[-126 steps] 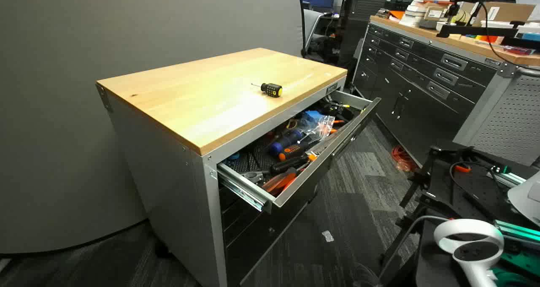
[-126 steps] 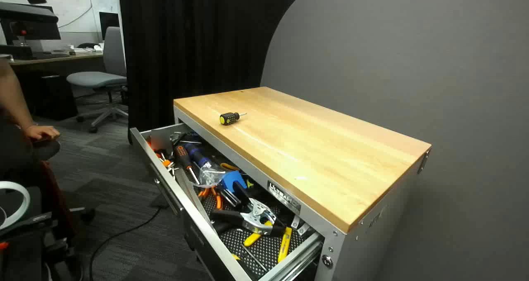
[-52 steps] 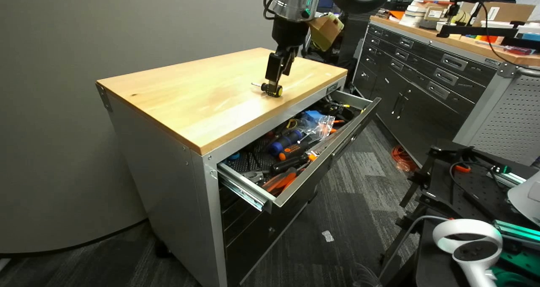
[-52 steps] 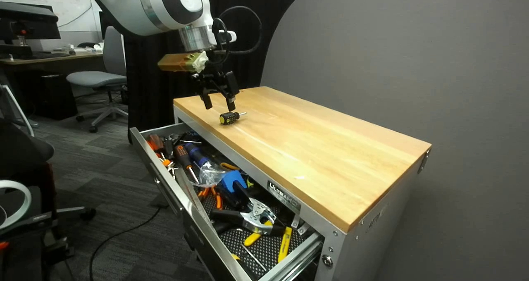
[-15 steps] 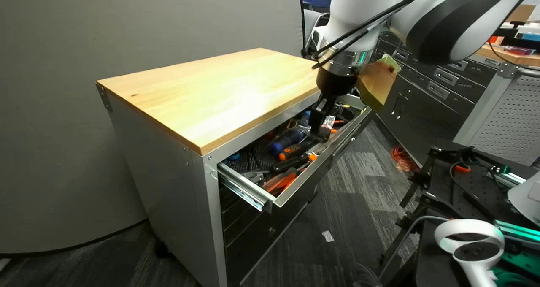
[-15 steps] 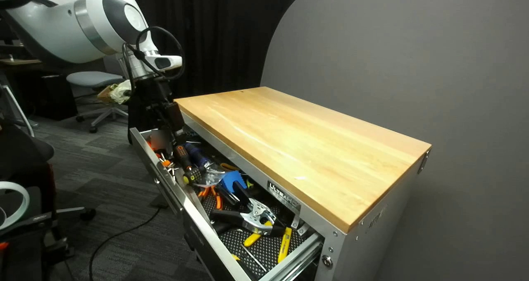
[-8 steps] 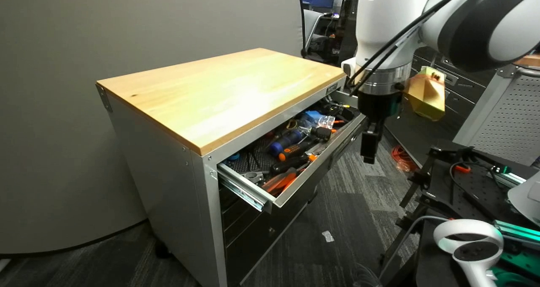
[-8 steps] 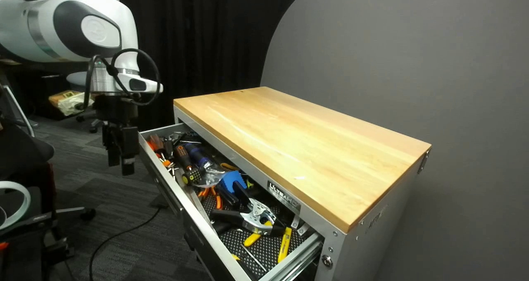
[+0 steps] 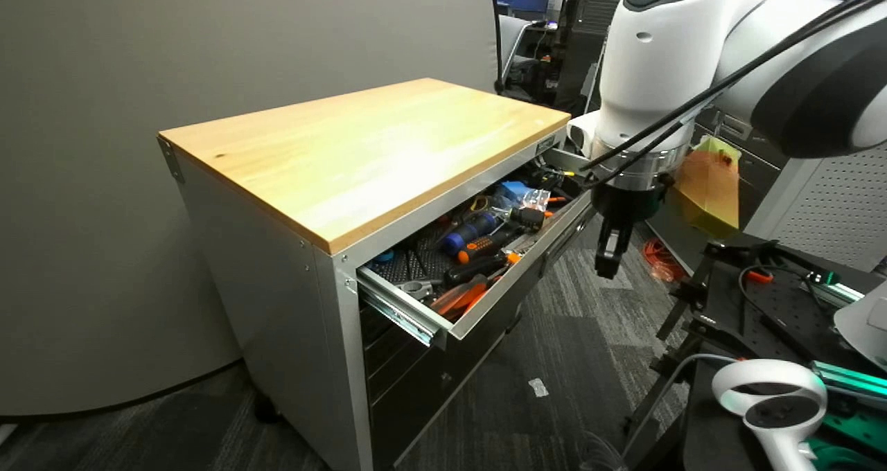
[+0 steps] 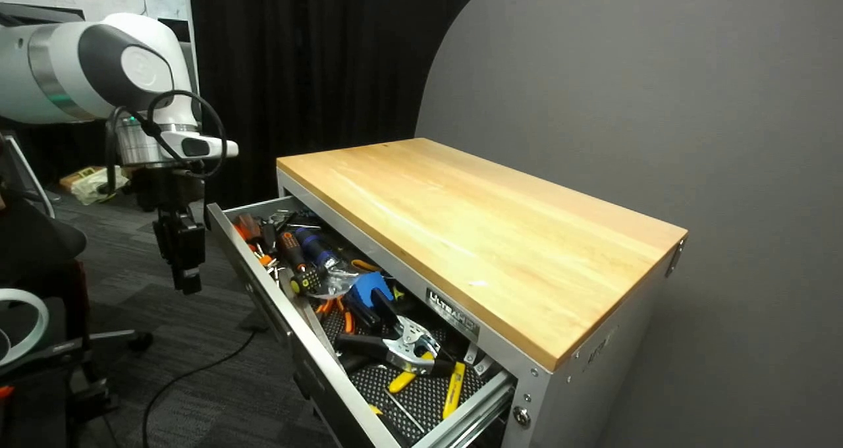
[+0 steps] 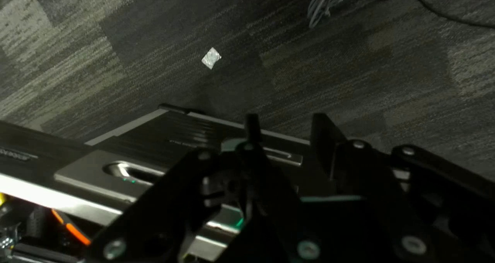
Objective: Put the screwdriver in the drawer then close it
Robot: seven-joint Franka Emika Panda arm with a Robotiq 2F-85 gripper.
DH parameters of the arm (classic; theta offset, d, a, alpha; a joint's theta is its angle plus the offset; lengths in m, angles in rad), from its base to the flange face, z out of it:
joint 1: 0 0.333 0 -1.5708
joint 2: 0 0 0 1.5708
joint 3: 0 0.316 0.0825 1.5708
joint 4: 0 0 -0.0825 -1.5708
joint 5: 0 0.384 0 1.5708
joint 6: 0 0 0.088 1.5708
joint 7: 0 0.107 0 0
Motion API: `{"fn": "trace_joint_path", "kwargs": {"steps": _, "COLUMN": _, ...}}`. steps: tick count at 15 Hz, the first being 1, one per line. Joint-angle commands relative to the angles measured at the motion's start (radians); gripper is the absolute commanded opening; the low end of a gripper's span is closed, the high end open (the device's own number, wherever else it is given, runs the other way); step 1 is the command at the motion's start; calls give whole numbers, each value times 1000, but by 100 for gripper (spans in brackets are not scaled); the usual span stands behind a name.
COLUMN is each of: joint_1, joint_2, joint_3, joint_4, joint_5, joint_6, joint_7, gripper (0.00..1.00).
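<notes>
Black fingers point(image 11: 321, 136) are hanging spread and holding nothing outside the open drawer point(image 9: 506, 298); farther back, the screwdriver point(image 10: 306, 280) is lying inside it among other tools point(image 9: 479, 249). So stowing is looking finished, while closing is seemingly awaiting its turn.

Arm point(image 9: 658, 69) bent, wrist point(image 10: 141, 146) above gripper point(image 11: 285, 129), which points down, fingers point(image 11: 324, 141) parted
</notes>
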Motion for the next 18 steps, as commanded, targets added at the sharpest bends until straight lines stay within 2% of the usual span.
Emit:
{"fn": "trace_joint_path", "kwargs": {"steps": 1, "joint_1": 38, "joint_2": 101, "joint_3": -39, "joint_4": 104, "joint_5": -201, "joint_6": 43, "joint_7": 189, "gripper": 8}}
{"fn": "trace_joint_path", "kwargs": {"steps": 2, "joint_1": 45, "joint_2": 127, "joint_3": -47, "joint_4": 133, "joint_5": -252, "joint_6": 42, "joint_7": 229, "gripper": 1}}
{"fn": "trace_joint_path", "kwargs": {"steps": 3, "joint_1": 53, "joint_2": 161, "joint_3": -59, "joint_4": 170, "joint_5": -312, "joint_6": 45, "joint_7": 273, "gripper": 0}}
{"fn": "trace_joint_path", "kwargs": {"steps": 10, "joint_1": 101, "joint_2": 359, "joint_3": -110, "joint_4": 388, "joint_5": -623, "joint_6": 24, "joint_7": 496, "gripper": 0}}
{"fn": "trace_joint_path", "kwargs": {"steps": 15, "joint_1": 99, "joint_2": 471, "joint_3": -110, "joint_4": 544, "joint_5": -761, "joint_6": -3, "joint_7": 569, "gripper": 0}}
{"fn": "trace_joint_path", "kwargs": {"steps": 18, "joint_1": 90, "joint_2": 477, "joint_3": -104, "joint_4": 575, "joint_5": -817, "joint_6": -31, "joint_7": 586, "gripper": 0}}
